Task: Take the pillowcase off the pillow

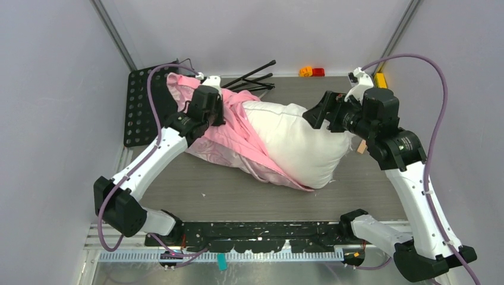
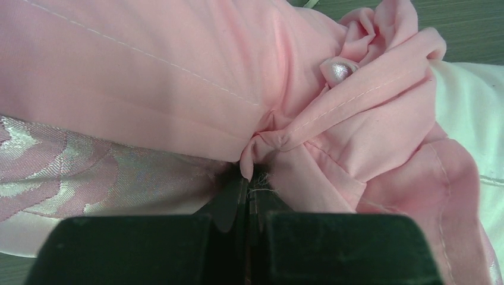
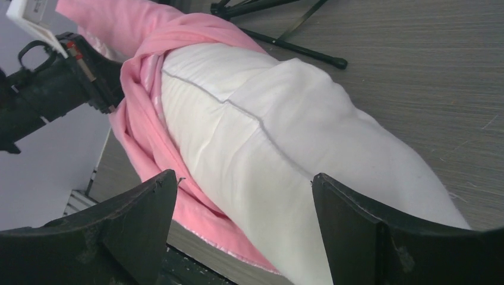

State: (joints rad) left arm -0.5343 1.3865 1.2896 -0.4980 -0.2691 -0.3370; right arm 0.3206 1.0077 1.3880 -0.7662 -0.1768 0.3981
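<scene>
While the left arm is reaching in toward the middle of the table: left gripper (image 2: pixel 248 189) is clamping a bunched fold of the pillowcase (image 1: pixel 226 139) (the pinch itself showing only in its wrist view).
Right arm: bending inward, right gripper (image 3: pixel 243 181) hanging spread wide just beside the right end of the pillow (image 1: pixel 297 142), empty.
Pillow: lying on the table (image 1: pixel 368 190), left half inside the pillowcase.

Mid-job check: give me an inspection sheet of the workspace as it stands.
Surface: grey table; perforated black plate at far left.
Job's things: pillowcase bunched over the left part of the pillow; right part bare.
Clutter: black rods and small coloured blocks at the far edge.
Pincers: left pincer shut on pillowcase; right pincer open at the bare end.
Cables: purple cables loop off both arms.
Surroundings: pale walls; metal posts; toothed rail at the near edge.
</scene>
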